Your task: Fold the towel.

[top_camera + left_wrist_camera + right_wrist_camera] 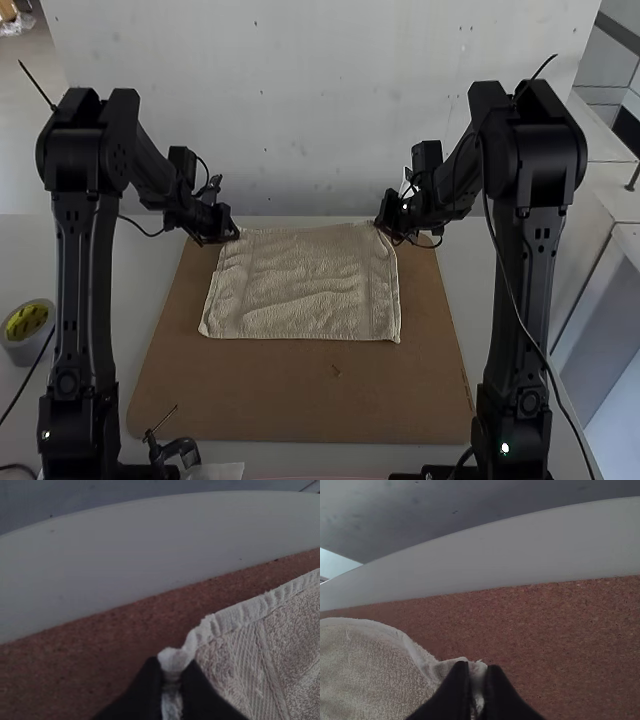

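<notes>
Towel (305, 285), one, beige: spread over the far-middle part of one brown board (300, 400), unfolded, surface lightly rippled. Two woven bands, one near each side edge; four corners, two held, two free at the near side.

Arms, two, black: left arm (85, 280) and right arm (525, 290), one tool each.

Left tool (231, 234), one: two dark fingers pressed together on the towel's far left corner; in the left wrist view, the hemmed corner shows pinched between the tips.

Right tool (382, 223), one: two dark fingers likewise closed on the far right corner, a bit of hem caught between them in the right wrist view.

Bench (140, 270), one, pale, carrying the board. Also on it: one roll of tape (18, 347), beyond the board's left side, outside the left arm; one dark clamp-like fitting (178, 448), at the board's near left edge.
</notes>
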Motion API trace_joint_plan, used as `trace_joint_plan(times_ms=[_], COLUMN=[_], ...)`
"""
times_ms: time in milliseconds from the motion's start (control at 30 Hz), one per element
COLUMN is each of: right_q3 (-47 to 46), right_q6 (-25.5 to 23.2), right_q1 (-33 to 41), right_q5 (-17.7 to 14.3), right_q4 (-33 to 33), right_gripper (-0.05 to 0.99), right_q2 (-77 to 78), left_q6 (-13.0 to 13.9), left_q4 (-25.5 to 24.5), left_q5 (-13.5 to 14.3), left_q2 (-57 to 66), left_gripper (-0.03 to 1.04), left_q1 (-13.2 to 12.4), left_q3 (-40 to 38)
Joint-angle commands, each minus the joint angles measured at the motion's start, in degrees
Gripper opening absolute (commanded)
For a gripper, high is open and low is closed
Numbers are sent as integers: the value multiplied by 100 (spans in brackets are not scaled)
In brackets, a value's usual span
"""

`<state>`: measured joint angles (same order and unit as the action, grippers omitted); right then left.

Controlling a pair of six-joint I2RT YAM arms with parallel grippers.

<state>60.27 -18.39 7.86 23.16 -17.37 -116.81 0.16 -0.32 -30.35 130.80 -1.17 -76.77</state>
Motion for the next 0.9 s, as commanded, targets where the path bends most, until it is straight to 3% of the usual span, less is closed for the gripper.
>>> trace_joint_plan(times_ms=[0,100,400,700,867], right_q3=[-103,-138,-384,-965,-1184], right_q6=[20,20,46,248,319], right_q1=[-12,-74,-144,-188,-250], right_q5=[31,-22,5,13,22], right_q4=[-56,-179,-30,673,1069], right_gripper=[2,2,2,2,2], right_q2=[370,423,880,1776,2295], left_q6=[-122,-139,-122,-104,-87], left_q4=[40,32,40,-197,-478], left_q5=[196,319,337,337,337], left_q2=[-266,-266,-1092,-2164,-2577], left_gripper=[2,2,2,2,2], left_q1=[-76,-129,-129,-41,-147], left_q3=[13,13,558,1402,1780])
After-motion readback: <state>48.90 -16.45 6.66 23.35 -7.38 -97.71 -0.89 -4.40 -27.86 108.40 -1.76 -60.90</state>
